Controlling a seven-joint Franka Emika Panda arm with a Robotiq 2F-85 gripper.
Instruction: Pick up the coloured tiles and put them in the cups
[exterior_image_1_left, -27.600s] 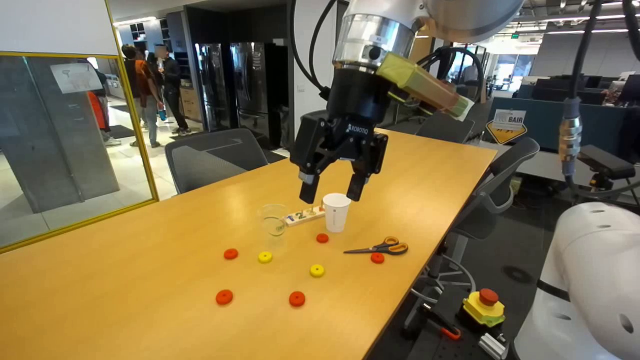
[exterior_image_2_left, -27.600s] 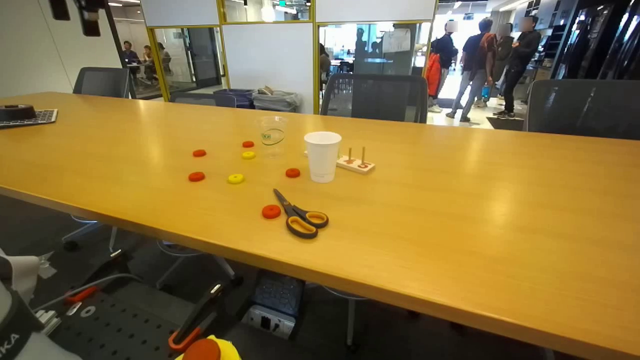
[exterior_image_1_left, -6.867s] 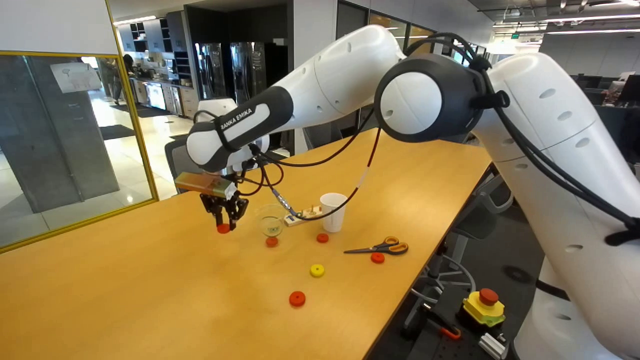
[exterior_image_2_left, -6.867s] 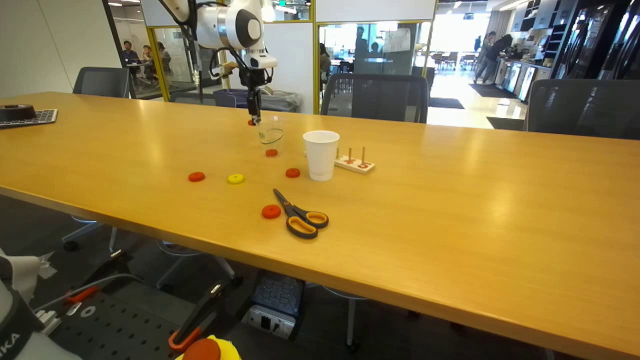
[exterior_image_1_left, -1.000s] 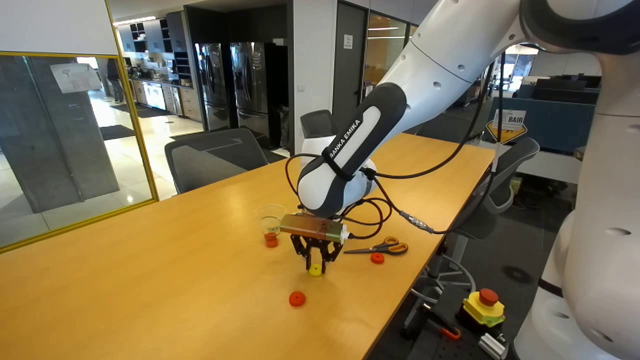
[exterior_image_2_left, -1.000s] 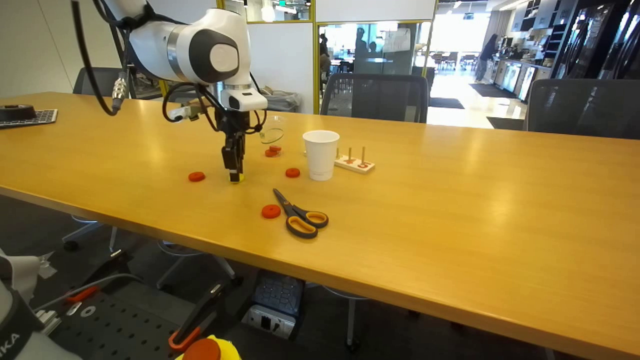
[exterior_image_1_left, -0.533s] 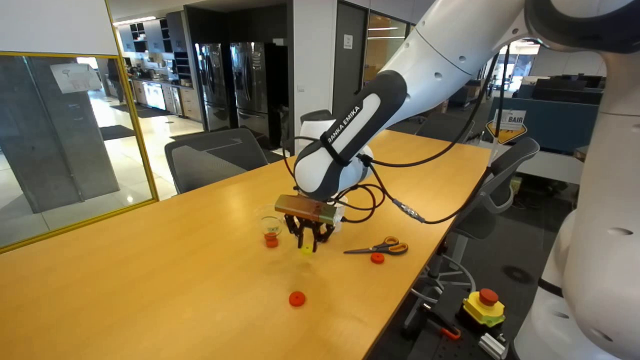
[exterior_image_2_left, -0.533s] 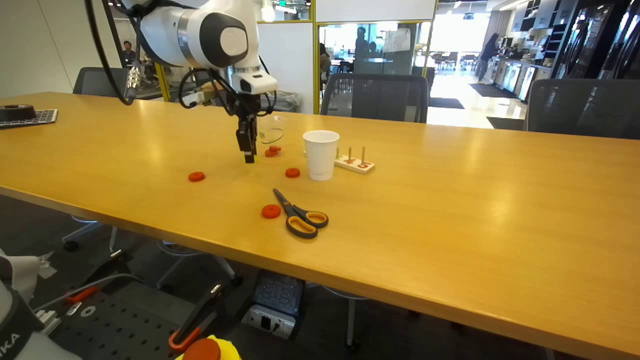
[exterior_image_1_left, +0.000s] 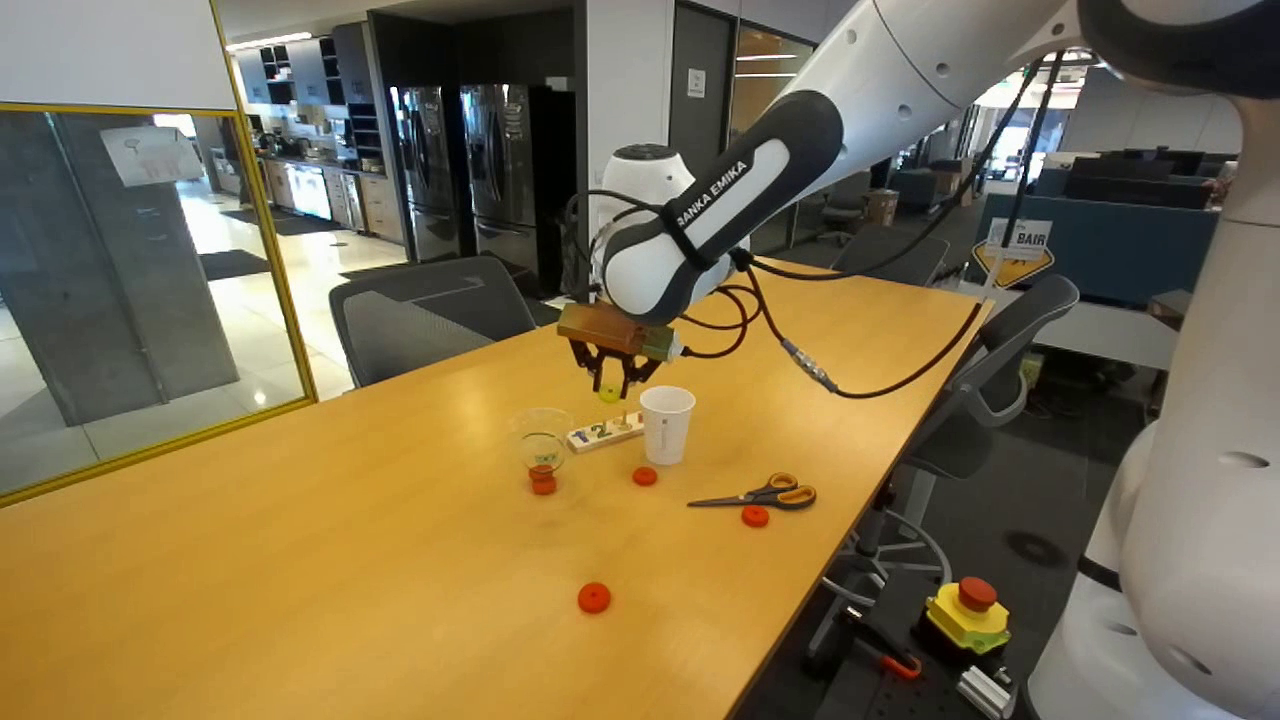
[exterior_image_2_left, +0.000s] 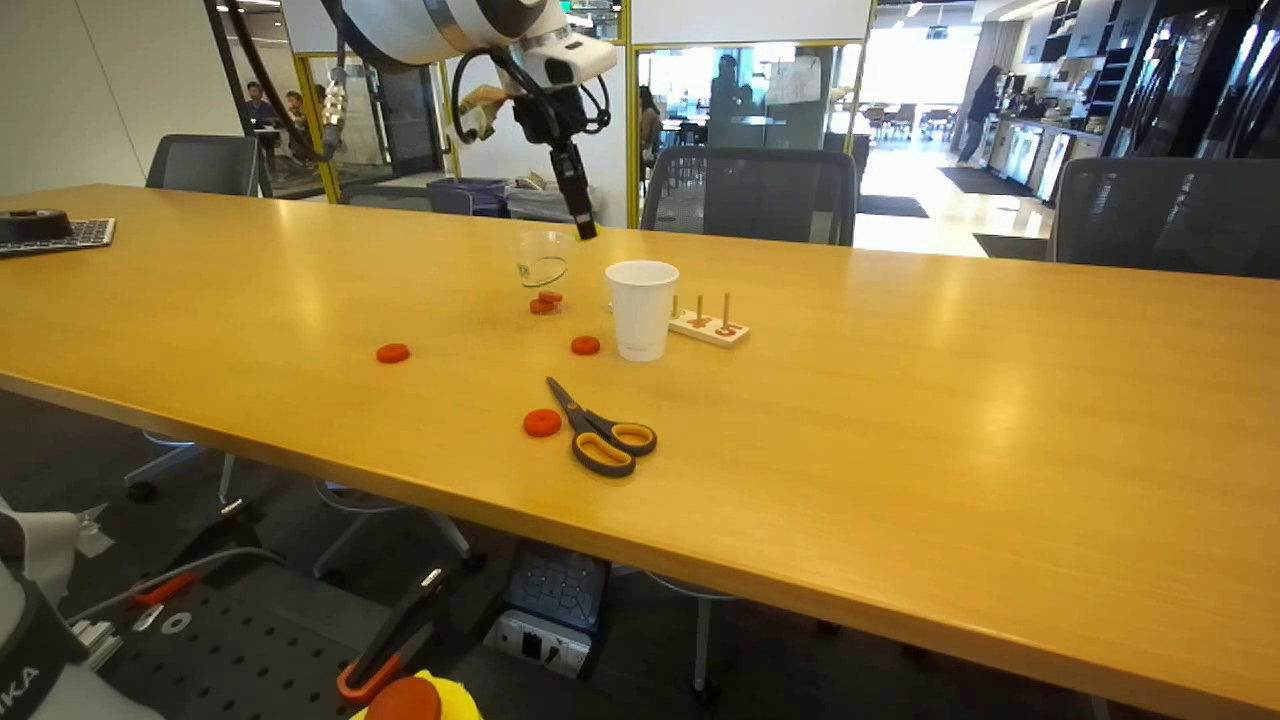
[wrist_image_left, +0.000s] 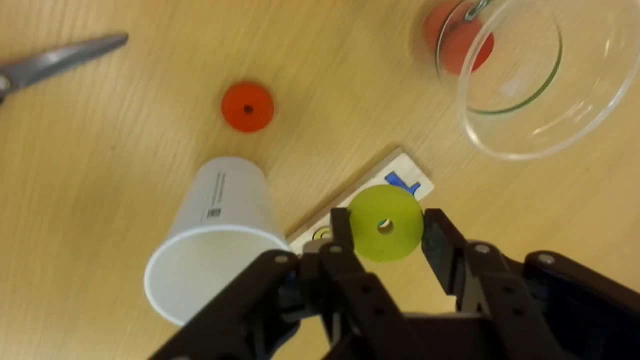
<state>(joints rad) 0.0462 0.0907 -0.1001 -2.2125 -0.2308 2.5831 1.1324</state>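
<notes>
"Wrist view, look: what's the claw (wrist_image_left: 386, 227) pinching?"

"A yellow tile (wrist_image_left: 386, 207), held up off the table (exterior_image_1_left: 380, 560), near the white cup (exterior_image_1_left: 666, 430)."

"And the red tiles (exterior_image_2_left: 585, 345)?"

"Two show at the bottom of the clear cup (exterior_image_2_left: 543, 258); three loose on the table, one just beside the scissors (exterior_image_2_left: 586, 419)."

Gripper (wrist_image_left: 386, 219) in wrist view pinches yellow tile (wrist_image_left: 386, 245) by its edges (center hole visible). Wooden strip (wrist_image_left: 398, 166) with blue figure behind it, partly hidden. White cup (wrist_image_left: 235, 202) at left, mouth toward camera. Clear cup (wrist_image_left: 547, 125) upper right, two red tiles (wrist_image_left: 462, 47) overlapping at its bottom. Loose red tile (wrist_image_left: 248, 120) on table (wrist_image_left: 340, 100), near white cup's base. Scissors blade (wrist_image_left: 67, 60) upper left, cropped.
</notes>
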